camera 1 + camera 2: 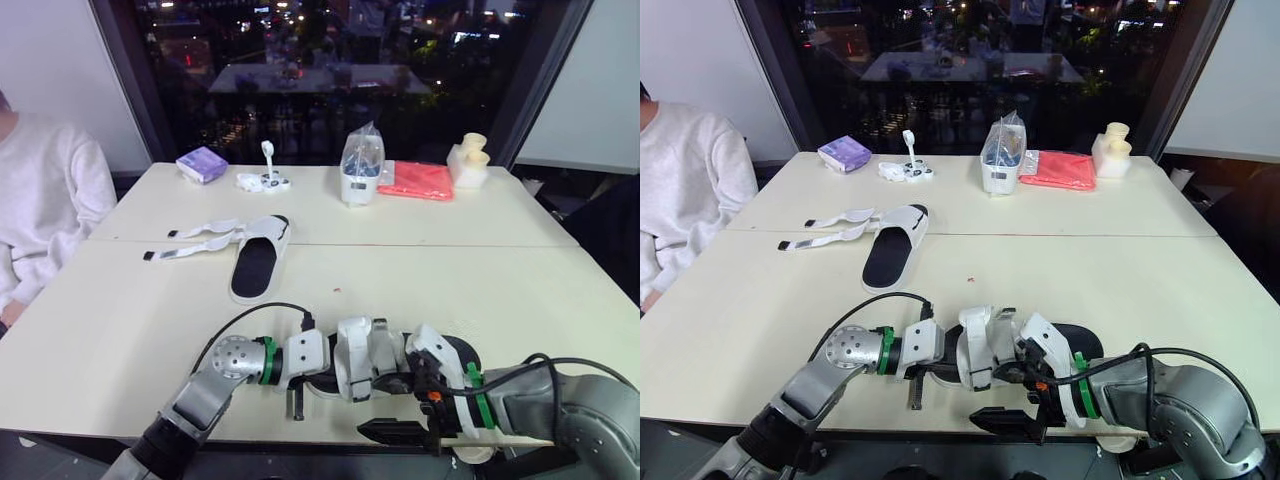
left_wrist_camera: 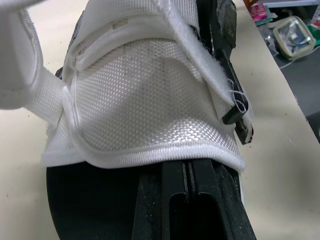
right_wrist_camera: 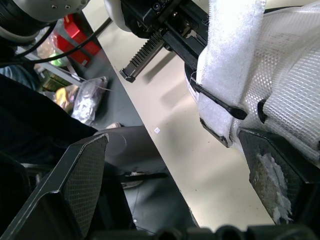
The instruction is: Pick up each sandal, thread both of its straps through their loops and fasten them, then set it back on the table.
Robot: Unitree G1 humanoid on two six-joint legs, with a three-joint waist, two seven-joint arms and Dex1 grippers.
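One sandal sits at the near edge of the counter, between both arms. The left jaws are closed and tucked under its white top. The right jaws are wide open beside it. The other sandal lies farther back, straps loose.

The cream table before me is two tops pushed together, and a sandal with a black footbed lies flat across their seam towards my left, its two white straps unfastened and spread on the tabletop beside it. On the far top I see, from my left to my right, a purple packet, a small white thing with an upright stem, a clear container in a plastic bag, a flat red packet and a cream-coloured piece; a tiny red speck lies on the near top
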